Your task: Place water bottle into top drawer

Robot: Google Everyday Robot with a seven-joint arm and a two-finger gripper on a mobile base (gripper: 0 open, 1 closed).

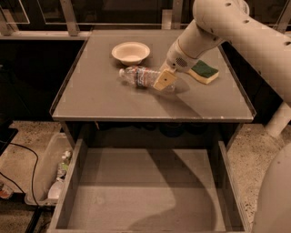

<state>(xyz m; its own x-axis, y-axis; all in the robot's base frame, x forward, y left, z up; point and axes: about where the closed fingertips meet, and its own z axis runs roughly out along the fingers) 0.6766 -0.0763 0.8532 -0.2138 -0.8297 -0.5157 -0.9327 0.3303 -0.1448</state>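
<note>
Clear plastic water bottle [138,76] lies on the tabletop [104,98]. The gripper [164,80] is at its right end, closing on the bottle. The top drawer [145,191] is open.

We judge this an indoor robot test station of the laboratory sort. A plain grey surface [91,95] with a raised lip stands mid-frame, and its top drawer [150,195] is open along the bottom of the frame. A white robot arm [236,27] enters from the upper right, with its gripper [164,79] at centre frame, over the water bottle [138,76]. The props are few: a bowl [130,52] and a sponge [204,72]. The speckled hard floor [27,136], a black cable [18,159] and a clear bin [43,168] of oddments occupy the lower left. Framed glazing [68,13] runs along the top edge.
</note>
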